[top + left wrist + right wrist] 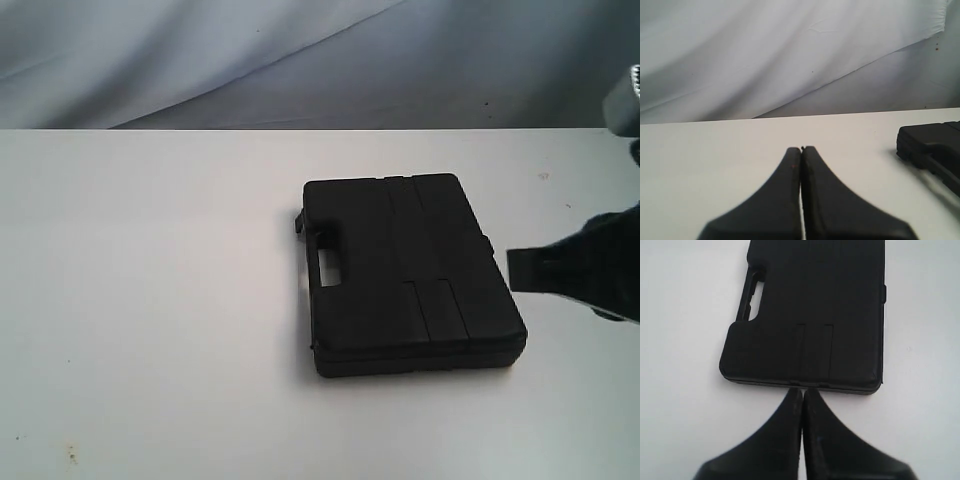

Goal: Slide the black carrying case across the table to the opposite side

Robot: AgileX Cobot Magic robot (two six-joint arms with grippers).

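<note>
One bench [150,330], white, with a few specks near the front edge. One black carrying case [410,270] flat on it, right of centre: rectangular, matte, rounded corners, handle slot [328,268] cut into its left side, two shallow grooves across the lid. Two claws. Right claw [513,270] pressed together, tips high above the bench, clear of the case. Left claw [801,148] likewise together, high over bare bench, gripping nothing. Farthest, one pale creased cloth [300,60].
</note>
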